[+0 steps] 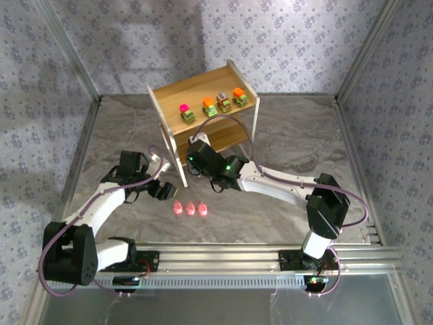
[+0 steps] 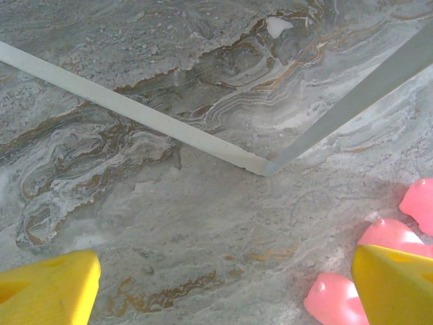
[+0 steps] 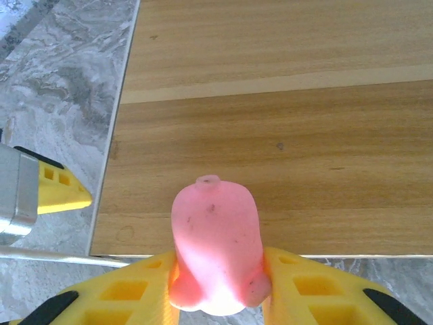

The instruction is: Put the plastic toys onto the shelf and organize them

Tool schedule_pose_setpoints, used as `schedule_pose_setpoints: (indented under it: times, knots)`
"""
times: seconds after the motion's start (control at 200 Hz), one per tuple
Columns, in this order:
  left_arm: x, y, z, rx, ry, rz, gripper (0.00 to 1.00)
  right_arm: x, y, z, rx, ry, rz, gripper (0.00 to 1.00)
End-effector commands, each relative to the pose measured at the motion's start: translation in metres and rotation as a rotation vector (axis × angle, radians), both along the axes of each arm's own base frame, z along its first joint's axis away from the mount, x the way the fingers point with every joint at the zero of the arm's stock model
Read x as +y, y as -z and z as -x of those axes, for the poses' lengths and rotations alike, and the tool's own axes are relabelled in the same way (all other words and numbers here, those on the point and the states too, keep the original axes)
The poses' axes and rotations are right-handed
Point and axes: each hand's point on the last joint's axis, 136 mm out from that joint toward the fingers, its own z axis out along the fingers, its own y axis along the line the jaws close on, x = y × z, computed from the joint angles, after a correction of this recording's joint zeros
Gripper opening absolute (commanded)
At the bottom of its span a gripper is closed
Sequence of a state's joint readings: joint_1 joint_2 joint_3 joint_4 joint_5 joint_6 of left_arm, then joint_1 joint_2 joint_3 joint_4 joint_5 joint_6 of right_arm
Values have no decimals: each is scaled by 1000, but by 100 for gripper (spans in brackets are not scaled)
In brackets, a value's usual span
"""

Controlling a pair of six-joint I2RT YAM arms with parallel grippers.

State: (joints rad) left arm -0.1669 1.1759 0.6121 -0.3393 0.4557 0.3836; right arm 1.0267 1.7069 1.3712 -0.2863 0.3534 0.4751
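On the desk [image 1: 284,142], the shelf [image 1: 169,101] is stocked with four cars [image 1: 211,105] on top. A pink figure [image 3: 215,230] is pinched in the partly open right claw [image 3: 220,264] at the near edge of what is judged to be the lower tier [image 3: 270,135]. It must be carried farther in and released. The left claw [image 2: 224,271] is spread wide, empty, beside three figures [image 1: 190,208]. From above, the held figure is hidden by the arm.

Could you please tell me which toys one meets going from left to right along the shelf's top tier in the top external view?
pink-topped car → first orange-topped car → brown-topped car → second orange-topped car
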Motion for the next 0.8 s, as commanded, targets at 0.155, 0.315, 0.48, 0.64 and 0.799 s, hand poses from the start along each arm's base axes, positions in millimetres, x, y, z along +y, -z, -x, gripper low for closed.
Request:
schedule_pose_setpoints:
  times: [0.155, 0.315, 0.48, 0.64, 0.799]
  knots:
    - [-4, -1, 6, 4, 18, 15, 96, 2, -1, -6, -34, 19, 16, 36]
    - [-4, 0, 6, 5, 18, 14, 96, 4, -2, -8, -39, 17, 22, 36]
    - [-3, 0, 6, 5, 17, 12, 96, 6, -8, -10, -55, 17, 14, 36]
    - [-3, 1, 7, 7, 18, 12, 96, 7, -15, -9, -64, 13, 4, 36]
    - [-3, 1, 6, 5, 18, 12, 96, 10, -18, -10, -72, 9, -2, 36]
